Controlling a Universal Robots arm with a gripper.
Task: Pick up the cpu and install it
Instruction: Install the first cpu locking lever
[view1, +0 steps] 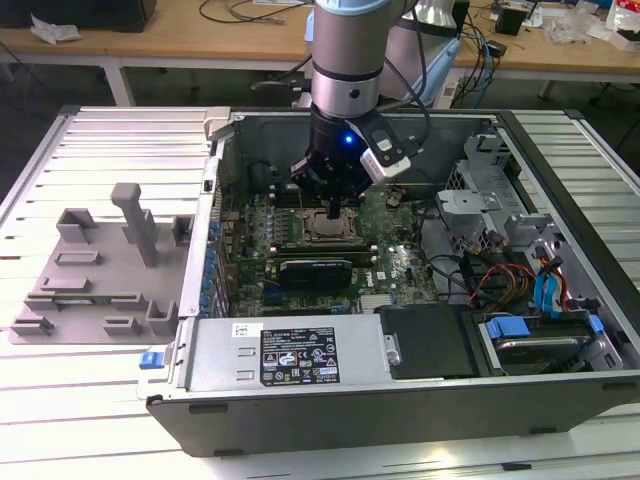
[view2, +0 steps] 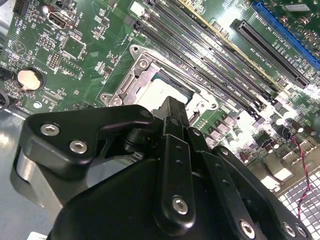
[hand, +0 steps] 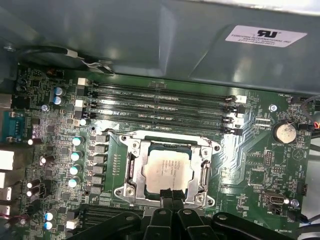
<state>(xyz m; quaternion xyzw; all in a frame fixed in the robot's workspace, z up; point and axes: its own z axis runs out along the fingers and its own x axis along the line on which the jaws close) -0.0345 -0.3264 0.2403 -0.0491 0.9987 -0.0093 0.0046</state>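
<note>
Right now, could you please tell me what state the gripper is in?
Gripper: shut, fingertips together, holding nothing, just above the cpu lying in the socket.

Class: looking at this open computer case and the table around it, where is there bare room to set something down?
Bare ribbed table lies beyond the grey fixture, at the exterior view's left, and beside the case at the right. Inside, the motherboard is crowded, the tool over the cpu.

A slatted white table (view1: 80, 400) stands before cluttered wooden benches (view1: 220, 35).

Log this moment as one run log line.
arm: over open computer case | hand: fingertips together at cpu's edge | cpu: lying inside socket frame | grey fixture: outside case
</note>
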